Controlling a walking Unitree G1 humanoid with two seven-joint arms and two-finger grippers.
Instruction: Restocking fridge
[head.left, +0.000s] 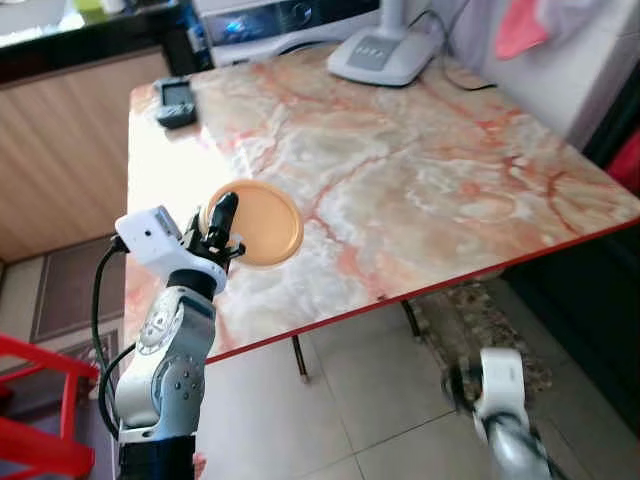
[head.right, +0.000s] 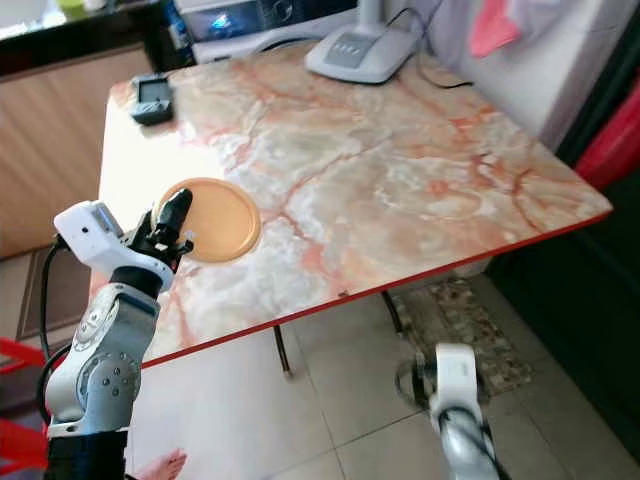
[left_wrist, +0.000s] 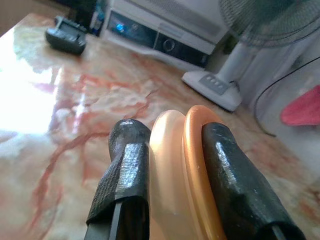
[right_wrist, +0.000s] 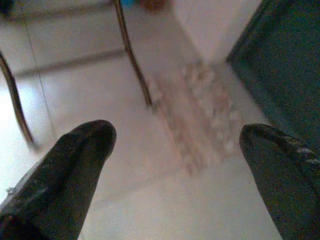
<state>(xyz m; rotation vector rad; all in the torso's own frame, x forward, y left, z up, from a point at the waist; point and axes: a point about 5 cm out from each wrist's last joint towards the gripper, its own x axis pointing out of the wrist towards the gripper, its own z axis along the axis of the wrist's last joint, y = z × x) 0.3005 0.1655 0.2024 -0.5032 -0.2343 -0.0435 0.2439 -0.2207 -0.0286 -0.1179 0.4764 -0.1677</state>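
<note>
Left gripper (head.left: 222, 222) has its 2 fingers (left_wrist: 125, 165) pinching the near-left rim of the orange plate (head.left: 262, 222), 1 finger on each face of the edge. The plate is held up, tilted, above the near-left part of the marble desk (head.left: 420, 180), close to the near edge. In the wrist view the rim (left_wrist: 192, 165) runs deep between the fingers, so the hold looks good.

Right gripper (right_wrist: 175, 165) hangs low on the right above the tiled floor (head.left: 370, 400), fingers spread wide, holding nothing, pointing at a patterned mat (right_wrist: 200, 115) near a desk leg (right_wrist: 132, 55). Leave it idle.

Likely step: carry the lifted plate away. No fridge is visible here.

- Keep the pinch firm; it is a 1-sided rim grip, so the far side will likely sag.
- Keep the plate clear of the desk while moving away; don't drag across the marble.
- Tilt the wrist so the plate comes level.
- Move slowly when turning; a thin rim could slip out.
- The fan base (head.left: 385, 50) and small black device (head.left: 176, 102) are far off, well apart from the plate, no collision worry.
</note>
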